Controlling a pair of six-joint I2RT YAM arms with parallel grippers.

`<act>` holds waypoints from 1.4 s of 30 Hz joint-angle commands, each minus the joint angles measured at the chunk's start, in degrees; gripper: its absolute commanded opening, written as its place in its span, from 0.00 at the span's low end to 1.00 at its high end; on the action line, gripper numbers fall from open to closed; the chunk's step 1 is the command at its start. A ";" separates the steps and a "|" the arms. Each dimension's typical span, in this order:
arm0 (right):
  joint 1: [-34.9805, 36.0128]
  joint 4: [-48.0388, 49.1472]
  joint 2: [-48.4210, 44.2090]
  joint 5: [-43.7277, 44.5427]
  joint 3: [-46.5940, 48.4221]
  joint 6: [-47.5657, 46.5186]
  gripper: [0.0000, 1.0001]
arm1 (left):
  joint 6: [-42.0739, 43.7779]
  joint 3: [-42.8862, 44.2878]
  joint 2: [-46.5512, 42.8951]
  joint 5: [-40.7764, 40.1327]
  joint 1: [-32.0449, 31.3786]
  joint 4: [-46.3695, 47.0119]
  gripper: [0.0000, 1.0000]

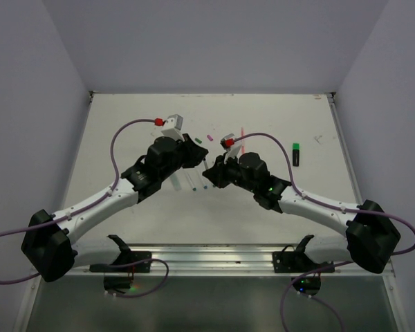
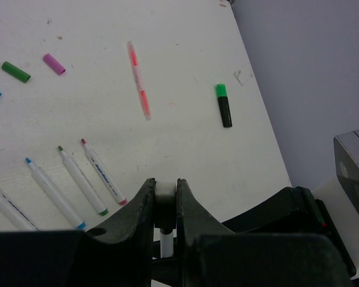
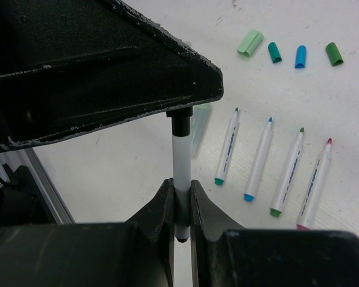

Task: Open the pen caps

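- Between the two grippers, above the table (image 1: 263,111), a black cap (image 3: 180,124) sits on the upper end of a white pen barrel (image 3: 180,161) that stands upright.
- Only the cap's lower part shows in the right wrist view; its top runs up under the dark body of the left gripper (image 2: 165,186).
- That gripper's jaws are pinched narrow on the pen's capped end. From its own camera the pinched piece looks pale rather than black, so its colour there is hard to judge.
- Lower down, the right gripper (image 3: 180,190) has its jaws closed tight on the barrel, whose dark bottom end pokes out just below the fingers.
- Behind the barrel lies a pale, see-through shape that cannot be made out.
- Loose on the table, in a row apart from each other: a pale green cap (image 3: 250,43), a teal cap (image 3: 274,52), a blue cap (image 3: 300,56) and a dark green cap (image 3: 334,54). A magenta cap (image 2: 54,64) shows in the left wrist view, just beside the dark green one.
- Nearer the arms, four uncapped pens (image 3: 260,158) lie side by side; one of them is cut off by the left wrist view's edge.
- Farther out lies a pink pen (image 2: 139,79), and well apart from it a black highlighter (image 2: 225,111) wearing its bright green cap (image 2: 221,90).
- Seen from the top camera, both grippers' dark jaws show close together around the pen.
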 commanded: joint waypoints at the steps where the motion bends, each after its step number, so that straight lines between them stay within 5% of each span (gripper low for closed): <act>1: -0.20 0.91 0.25 0.36 2.19 -0.64 0.00 | -0.57 0.03 0.10 -0.53 -0.25 2.68 0.13; 4: -0.20 0.82 -0.01 0.45 1.93 -0.72 0.00 | -0.93 -0.05 -0.08 -0.61 -0.25 2.77 0.00; 17: -0.20 -1.73 -1.33 0.98 -2.99 -3.01 0.00 | 1.97 8.99 -3.95 -12.65 0.71 3.82 0.00; 28: -0.11 0.55 -0.63 -1.31 -8.97 -3.98 0.00 | 3.03 20.32 -5.70 -17.22 8.36 10.32 0.00; 42: -0.11 2.84 1.21 -4.56 -11.96 -4.24 0.00 | 2.77 22.61 -8.52 -25.66 11.35 18.68 0.00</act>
